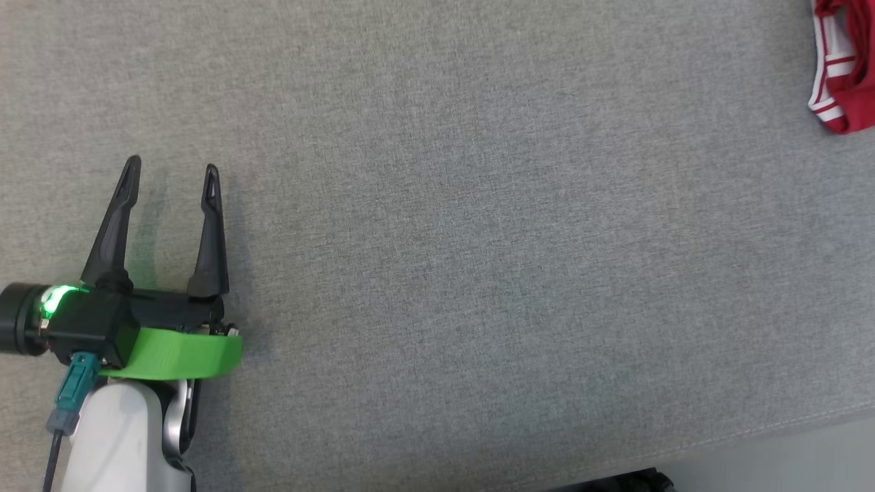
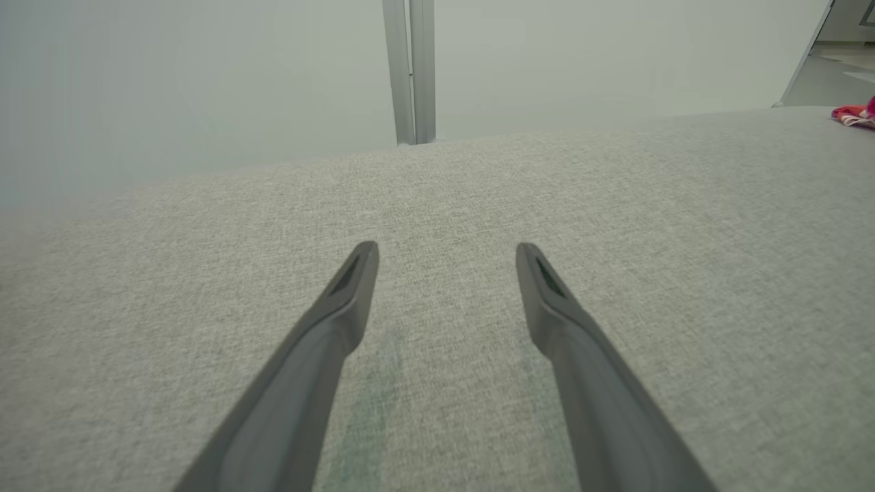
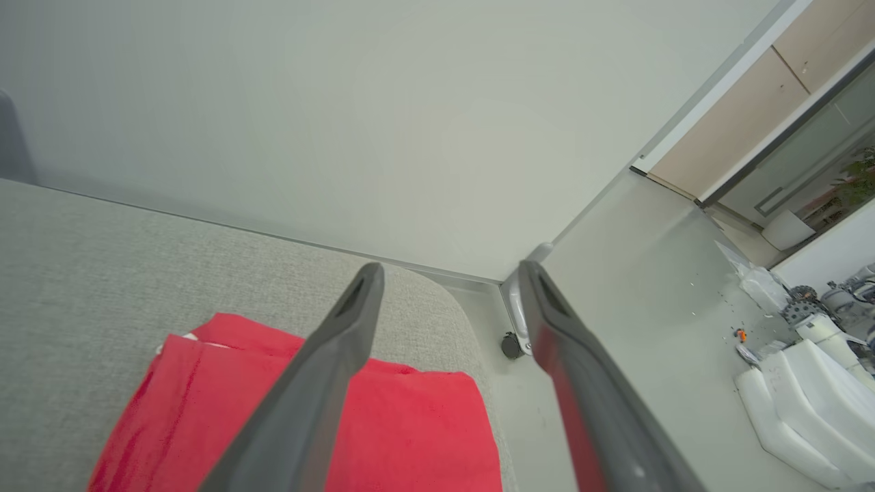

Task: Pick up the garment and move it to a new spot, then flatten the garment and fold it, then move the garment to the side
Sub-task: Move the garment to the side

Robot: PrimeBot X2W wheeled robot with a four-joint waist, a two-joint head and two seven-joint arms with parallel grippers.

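The garment [image 1: 845,65] is red with white stripes and lies folded at the far right corner of the grey padded surface [image 1: 478,239], cut off by the head view's edge. In the right wrist view the red garment [image 3: 410,424] lies flat just below my right gripper [image 3: 451,272], whose fingers are spread apart above it with nothing between them. My left gripper [image 1: 171,174] rests open over bare grey fabric at the lower left, far from the garment. The left wrist view has my left gripper [image 2: 446,251] open and the garment [image 2: 853,115] tiny at the far right.
The surface's front edge [image 1: 752,430] runs along the lower right of the head view, with pale floor beyond. The right wrist view takes in a rounded corner of the surface, a white wall, a caster wheel [image 3: 510,345] and white robot parts [image 3: 800,403] on the floor.
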